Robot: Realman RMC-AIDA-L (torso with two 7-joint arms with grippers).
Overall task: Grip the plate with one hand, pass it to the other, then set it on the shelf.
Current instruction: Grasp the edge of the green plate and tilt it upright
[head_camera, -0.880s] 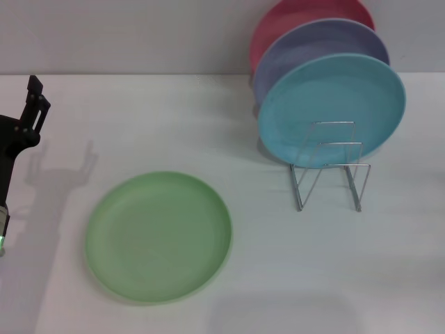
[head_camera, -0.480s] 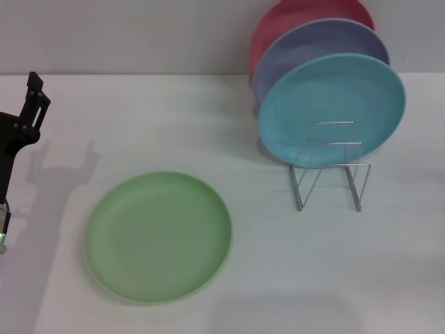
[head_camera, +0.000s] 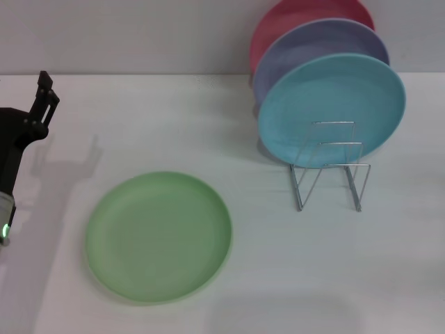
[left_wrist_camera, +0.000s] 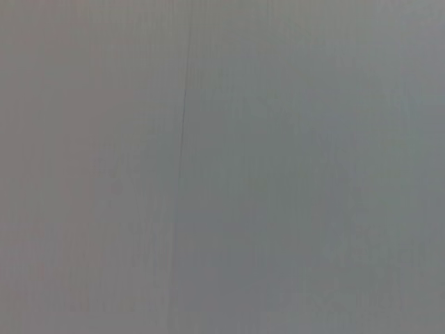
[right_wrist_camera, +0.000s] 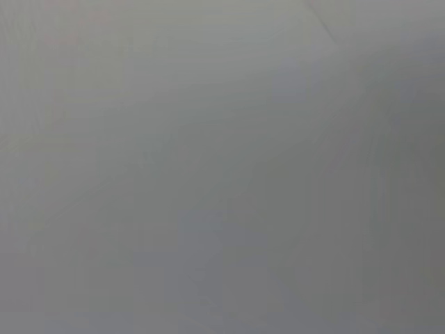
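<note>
The light green plate (head_camera: 158, 236) lies flat on the white table, left of centre in the head view. My left gripper (head_camera: 43, 97) hovers at the table's far left edge, behind and to the left of the plate and well apart from it, holding nothing. The wire shelf (head_camera: 329, 167) stands at the right, with its two front loops bare. My right gripper does not appear in any view. Both wrist views show only a blank grey surface.
Three plates stand upright in the shelf's rear slots: a light blue plate (head_camera: 332, 108) in front, a lavender plate (head_camera: 313, 45) behind it, and a red plate (head_camera: 295, 17) at the back. A grey wall runs behind the table.
My left gripper has shifted a little to the right, toward the table's middle. The green plate and the shelf have not moved.
</note>
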